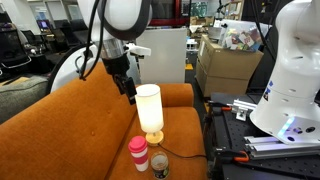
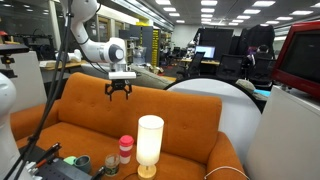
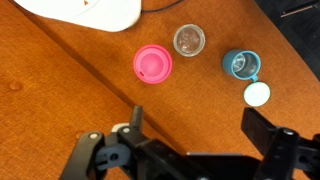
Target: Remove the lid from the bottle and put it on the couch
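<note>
1. Plainly, one couch (image 1: 70, 115) fills both exterior views, orange, with the bottle and the cylinder standing on its seat; the wrist view shows only its fabric.
2. One tall cream cylinder (image 1: 149, 110) stands upright on the seat; the wrist view catches just its pale top at the frame edge.
3. One gripper (image 2: 120, 92) hangs above the seat, well apart from the bottle; the wrist view shows its jaws spread wide with nothing between them.
4. One bottle (image 1: 139, 160) stands upright just beside the cylinder; its pinkish band shows only in the exterior views.
5. One lid (image 3: 153, 64) sits on the bottle, round and pink-red from above.
6. One dark jar (image 1: 159, 166) stands just beside the bottle.
7. One teal cup (image 3: 241, 65) and one small white disc (image 3: 258, 95) lie close together; the wrist view shows them most clearly.
</note>
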Controlling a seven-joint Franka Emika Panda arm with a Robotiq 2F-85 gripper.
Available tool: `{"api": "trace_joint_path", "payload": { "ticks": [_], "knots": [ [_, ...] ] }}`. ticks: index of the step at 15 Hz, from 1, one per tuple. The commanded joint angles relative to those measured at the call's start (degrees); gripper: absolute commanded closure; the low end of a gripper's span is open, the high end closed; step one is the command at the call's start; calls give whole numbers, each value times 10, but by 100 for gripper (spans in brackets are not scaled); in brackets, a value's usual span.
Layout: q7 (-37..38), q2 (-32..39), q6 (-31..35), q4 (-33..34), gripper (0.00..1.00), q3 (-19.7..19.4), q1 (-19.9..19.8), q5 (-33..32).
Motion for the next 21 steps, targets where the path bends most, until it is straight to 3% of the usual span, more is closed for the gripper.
{"api": "trace_joint_path", "payload": {
  "ticks": [1, 9, 13, 15, 21],
  "knots": [
    [-15, -8, 22, -9, 0, 19, -17, 18],
    [-16, 120, 99, 35, 0, 26, -38, 28],
    [-19, 210, 86, 99, 0, 40, -52, 22],
    [3, 247, 62, 139, 0, 27, -43, 7],
    [10, 254, 80, 133, 0, 34, -46, -1]
  ]
}}
